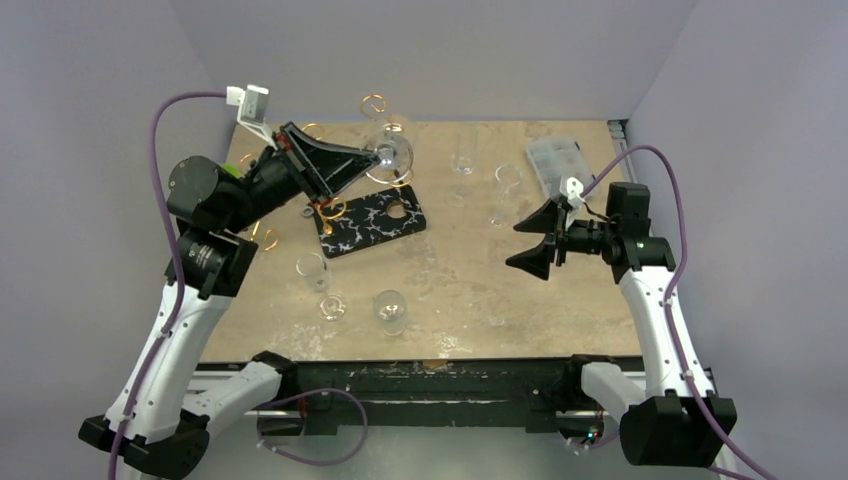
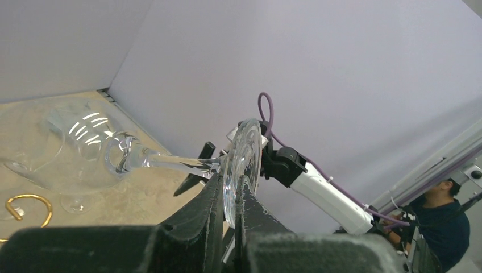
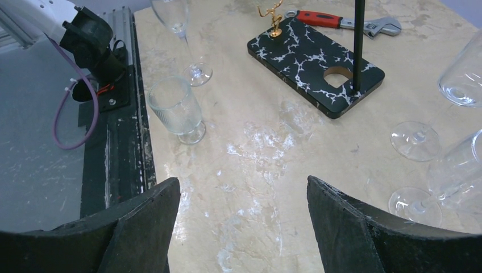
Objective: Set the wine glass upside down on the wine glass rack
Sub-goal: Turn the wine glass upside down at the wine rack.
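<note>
Wine glass (image 1: 388, 152) aloft over the back left of the tabletop (image 1: 470, 290), lying nearly level: foot toward the left arm, bowl pointing toward the back. Pinched by the rim of its foot in the left gripper (image 1: 366, 160), jaws closed almost fully on the thin disc. In the left wrist view, foot edge-on between the two fingers (image 2: 199, 219), stem and bowl running off to the left, across the gripper's own line.

Wine glass rack (image 1: 373, 102) close around the bowl: one gold scroll loop just behind it, others lower and to the left beside the arm's wrist. Contact between bowl and wire: not determinable from above. By judgement, hanging calls for tipping the long axis from level to upright, bowl down, then sliding the stem into a loop with the foot resting on top. Left arm alone placed for this.

Right gripper (image 1: 518, 246) well apart on the right, jaws spread wide, holding nothing, above bare tabletop.

Beneath the glass, a black white-veined board (image 1: 375, 222). Front left, a stemmed glass (image 1: 313, 270) and a ribbed tumbler (image 1: 390, 308). Right of the rack, further stemmed glasses (image 1: 462, 160). Back right, a clear plastic box (image 1: 555, 158). Beyond the board in the right wrist view, a red-handled wrench (image 3: 341, 21). Likely obstruction: neighbouring rack arms crowding the bowl during the turn.
</note>
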Robot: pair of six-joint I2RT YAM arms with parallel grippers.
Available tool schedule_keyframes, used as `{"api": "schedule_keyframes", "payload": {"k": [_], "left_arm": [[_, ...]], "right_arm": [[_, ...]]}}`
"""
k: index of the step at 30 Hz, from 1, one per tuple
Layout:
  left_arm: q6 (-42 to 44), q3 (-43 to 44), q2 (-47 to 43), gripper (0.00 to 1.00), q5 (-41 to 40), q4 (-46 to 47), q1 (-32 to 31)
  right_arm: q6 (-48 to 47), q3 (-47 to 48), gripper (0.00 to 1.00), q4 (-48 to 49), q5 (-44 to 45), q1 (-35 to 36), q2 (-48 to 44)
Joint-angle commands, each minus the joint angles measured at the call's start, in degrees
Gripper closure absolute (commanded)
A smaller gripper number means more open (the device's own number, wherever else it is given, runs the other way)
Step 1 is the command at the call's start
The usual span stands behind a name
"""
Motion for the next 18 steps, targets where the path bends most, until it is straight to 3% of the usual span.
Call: {"api": "schedule_keyframes", "payload": {"k": [1, 8, 18], "left_arm": [[0.2, 6.7, 1.7, 1.0, 2.8, 6.7, 5.1], [-1.7, 11.2, 6.6, 1.0, 5.5, 8.1, 14.0], [-7.1, 6.6, 6.4, 1.0, 9.1, 13.8, 31.5]], "right_arm": [[-1.2, -0.4, 0.2, 0.3, -0.8, -0.2, 0.5], [-2.6, -0.1, 0.2, -1.1, -0.8, -0.1, 0.8], [-4.7, 0.7, 0.2, -3.5, -1.3, -0.1, 2.3]]}}
